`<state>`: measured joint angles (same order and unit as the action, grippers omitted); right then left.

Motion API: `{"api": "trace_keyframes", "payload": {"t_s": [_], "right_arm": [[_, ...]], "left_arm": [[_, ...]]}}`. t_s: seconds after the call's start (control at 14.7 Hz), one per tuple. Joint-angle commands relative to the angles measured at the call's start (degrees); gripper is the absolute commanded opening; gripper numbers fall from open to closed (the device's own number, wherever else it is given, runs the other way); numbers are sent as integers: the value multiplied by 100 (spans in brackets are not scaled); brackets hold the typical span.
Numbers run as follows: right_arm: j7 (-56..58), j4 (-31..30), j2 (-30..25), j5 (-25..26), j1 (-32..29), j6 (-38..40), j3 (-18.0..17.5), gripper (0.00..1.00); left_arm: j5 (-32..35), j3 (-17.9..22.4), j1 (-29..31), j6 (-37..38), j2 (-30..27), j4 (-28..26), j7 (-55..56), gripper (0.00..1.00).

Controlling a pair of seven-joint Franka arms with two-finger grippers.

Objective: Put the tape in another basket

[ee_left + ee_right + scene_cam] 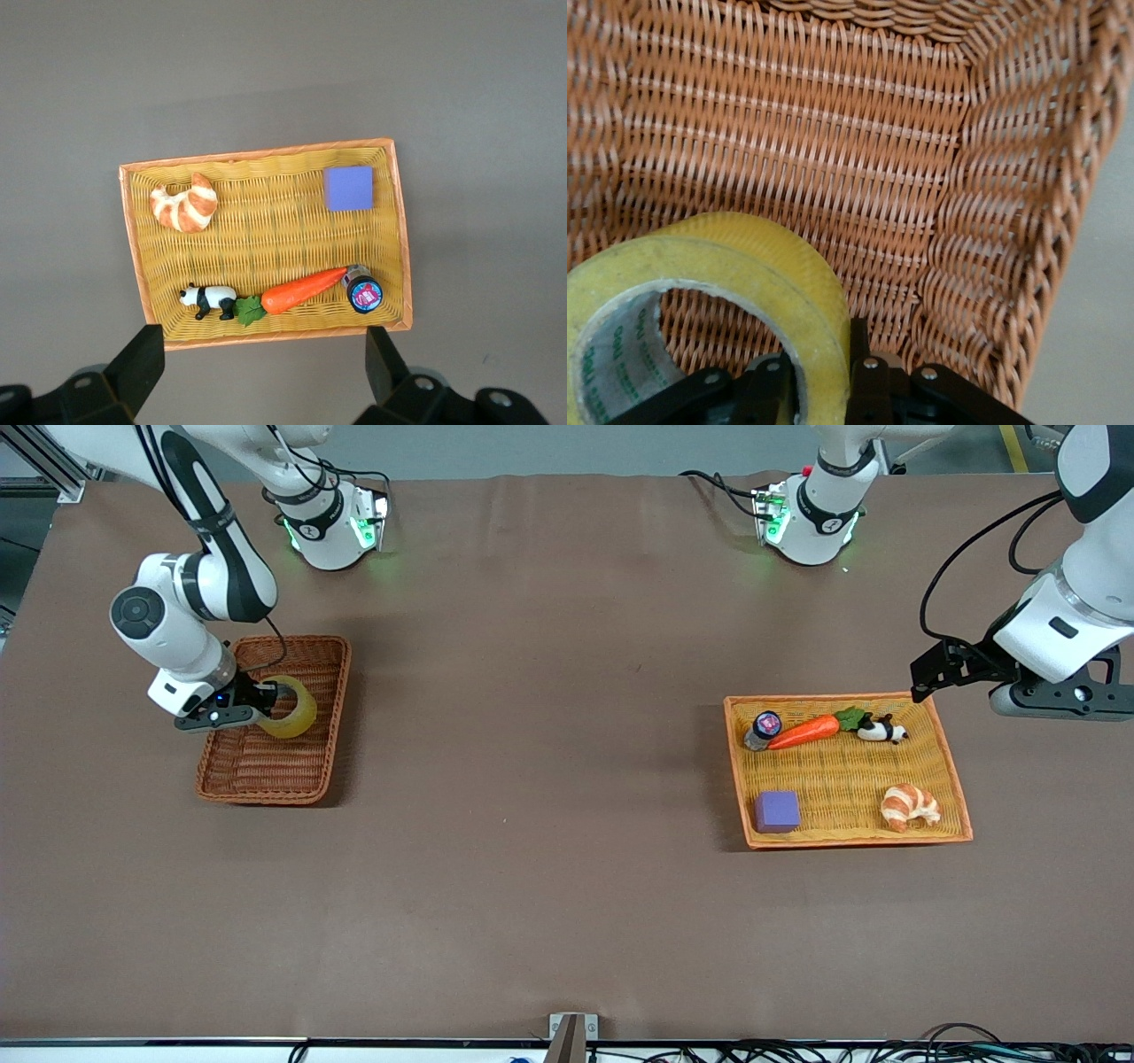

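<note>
The tape (pixel 297 713), a yellowish translucent roll, stands tilted on edge inside the reddish-brown wicker basket (pixel 266 775) at the right arm's end of the table. My right gripper (pixel 257 701) is shut on the tape's wall, low inside the basket. In the right wrist view the tape (pixel 726 257) sits between the right gripper's (pixel 819 359) fingers, one inside the core hole and one outside, over the basket's woven floor (pixel 833 133). I cannot tell whether the roll touches the floor. My left gripper (pixel 926 677) hangs open and empty over the table beside the orange tray.
The flat orange-yellow tray (pixel 850 840) lies at the left arm's end and holds a carrot (pixel 806 732), a toy panda (pixel 881 731), a croissant (pixel 908 806), a purple block (pixel 777 811) and a small jar (pixel 764 728). The left wrist view shows the tray (pixel 266 150) below the left gripper (pixel 263 359).
</note>
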<state>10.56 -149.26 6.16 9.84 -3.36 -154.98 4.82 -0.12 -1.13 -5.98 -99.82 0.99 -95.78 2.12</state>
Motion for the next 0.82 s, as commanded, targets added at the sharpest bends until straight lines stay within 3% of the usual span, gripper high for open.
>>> {"api": "trace_keyframes", "payload": {"t_s": [0.0,0.14,0.27,0.55,0.75], "right_arm": [[61,19,34,-97,-24,-68,1,99],[61,290,-79,-88,-15,299,-34,100],[61,869,-395,-96,-15,1211,-69,100],[-27,2731,-511,-640,-68,3382,-218,100],[-851,3874,-511,-668,-217,4473,-560,100]], "left_arm": [[108,25,-52,68,68,157,25,100],[108,25,-35,68,68,157,25,100],[108,25,-17,68,68,157,25,100],[108,25,-26,68,68,157,34,100],[108,25,-35,77,68,157,69,100]]}}
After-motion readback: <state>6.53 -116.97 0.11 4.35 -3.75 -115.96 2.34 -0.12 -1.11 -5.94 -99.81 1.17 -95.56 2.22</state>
